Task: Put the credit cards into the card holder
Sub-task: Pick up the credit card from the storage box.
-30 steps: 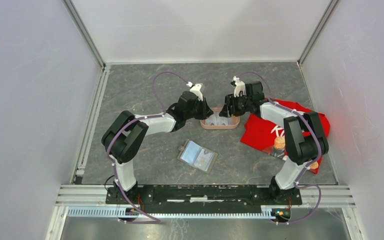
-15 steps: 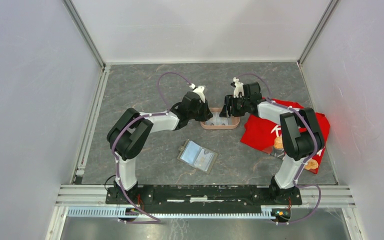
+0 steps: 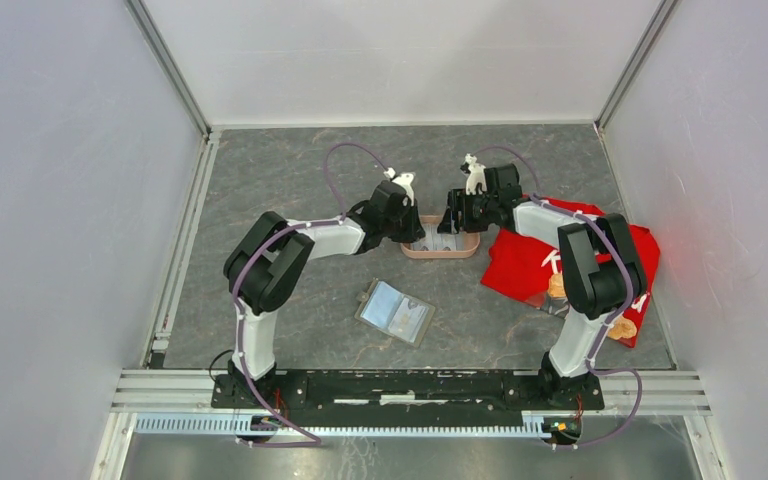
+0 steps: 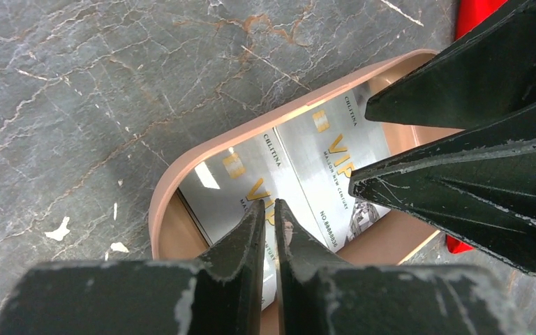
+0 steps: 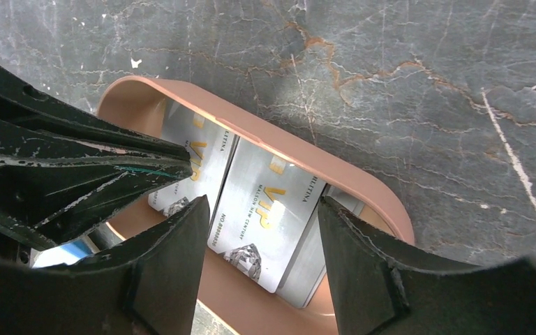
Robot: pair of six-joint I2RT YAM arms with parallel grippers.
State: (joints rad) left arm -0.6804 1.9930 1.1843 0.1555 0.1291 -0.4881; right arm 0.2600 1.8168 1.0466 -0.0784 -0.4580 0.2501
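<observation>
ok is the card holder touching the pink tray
Apart. The top view shows the card holder nearer the arm bases, with a strip of bare table between it and the pink tray.

silvery credit cards (image 4: 321,160) in tray (image 4: 181,164), card holder (image 3: 396,310) open, apart

Crowded inside the pink tray (image 4: 181,183) — left end effector (image 4: 271,209) and right end effector (image 5: 262,202) close together; open table (image 3: 300,180) beyond.
</observation>
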